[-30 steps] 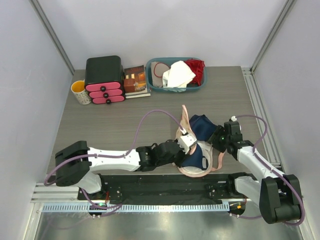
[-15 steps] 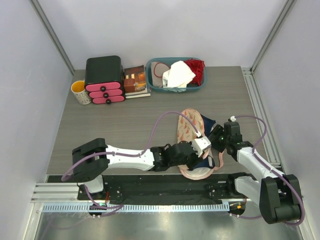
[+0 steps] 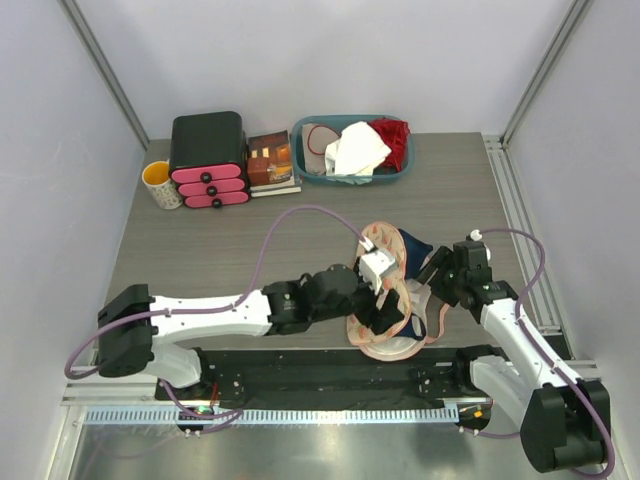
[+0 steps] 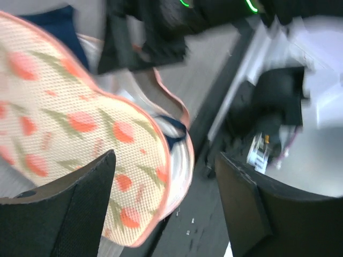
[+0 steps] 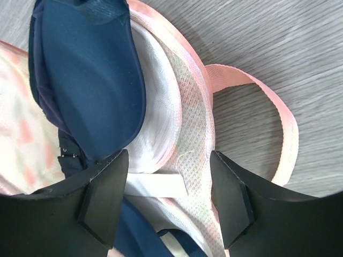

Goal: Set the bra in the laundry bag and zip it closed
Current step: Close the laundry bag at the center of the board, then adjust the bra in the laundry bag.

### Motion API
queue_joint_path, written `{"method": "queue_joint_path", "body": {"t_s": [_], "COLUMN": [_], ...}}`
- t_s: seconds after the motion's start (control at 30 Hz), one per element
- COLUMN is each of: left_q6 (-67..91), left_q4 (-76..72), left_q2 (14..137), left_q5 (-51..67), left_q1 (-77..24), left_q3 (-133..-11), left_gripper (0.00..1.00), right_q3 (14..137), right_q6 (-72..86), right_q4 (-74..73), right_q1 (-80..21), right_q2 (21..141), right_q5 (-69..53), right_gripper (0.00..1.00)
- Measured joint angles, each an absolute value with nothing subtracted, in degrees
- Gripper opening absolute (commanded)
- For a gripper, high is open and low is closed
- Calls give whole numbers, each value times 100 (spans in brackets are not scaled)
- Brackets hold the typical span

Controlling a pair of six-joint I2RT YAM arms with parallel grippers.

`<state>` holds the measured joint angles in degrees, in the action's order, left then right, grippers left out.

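The laundry bag (image 3: pixel 383 345) lies near the table's front edge, its floral lid (image 4: pixel 64 118) folded partly over the lower half. The navy bra (image 3: pixel 405 246) sits inside it, one cup (image 5: pixel 91 69) resting on the white mesh lining (image 5: pixel 179 107) and sticking out at the far end. My left gripper (image 3: pixel 392 318) hovers over the lid's near end, jaws wide open (image 4: pixel 166 160), gripping nothing. On the bag's right side my right gripper (image 3: pixel 437 273) is open (image 5: pixel 169 198), its fingers astride the mesh rim. A pink loop strap (image 5: pixel 270 123) lies on the table.
A teal basket (image 3: pixel 310 172) with a white cloth (image 3: pixel 357 148) and a red garment (image 3: pixel 393 138) stands at the back. Left of it are a book (image 3: pixel 270 160), a black drawer unit with pink drawers (image 3: pixel 208 158) and a mug (image 3: pixel 160 184). The black base rail (image 3: pixel 300 370) runs along the near edge.
My left gripper went from shut on the bag's lid to wide open, letting it go, and the arm rose. The lid now lies over the bra. My right gripper opened slightly wider.
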<state>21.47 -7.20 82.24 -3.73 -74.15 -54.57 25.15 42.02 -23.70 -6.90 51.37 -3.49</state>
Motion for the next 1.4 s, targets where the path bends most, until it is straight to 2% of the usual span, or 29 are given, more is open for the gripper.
{"method": "queue_joint_path", "body": {"t_s": [0.23,0.4,0.73,0.83,0.97,1.07,1.3,1.4], "left_q6": [3079,3135,2995,2961,2956,2961,2954,2954], "left_q4": [998,1918,2840,2936,3006,3063,3072,3081], "left_q2": [8986,9996,11625,11904,12086,12095,12095,12095], "left_q5": [-860,-1409,-1699,-1717,-1712,-1686,-1627,-1588], "left_q1": [-6375,-6326,-6335,-6313,-6230,-6139,-6031,-6012], "left_q3": [-7500,-8722,-10051,-10390,-10619,-10619,-10630,-10672], "left_gripper": [73,64,66,61,42,32,15,12], "right_q3": [2685,2816,2897,2982,3122,3131,3131,3129], "right_q6": [4224,4219,4200,4160,4056,4012,3907,3865], "right_q4": [-2668,-2753,-2624,-2377,-1861,-1492,-775,-631], "right_q1": [-690,-690,-674,-628,-451,-303,-200,-198], "right_q2": [4998,4901,5059,5325,5894,6248,6742,6853], "right_q5": [-222,-150,480,484,276,-25,-548,-637], "right_gripper": [68,64,51,49,45,42,39,39]}}
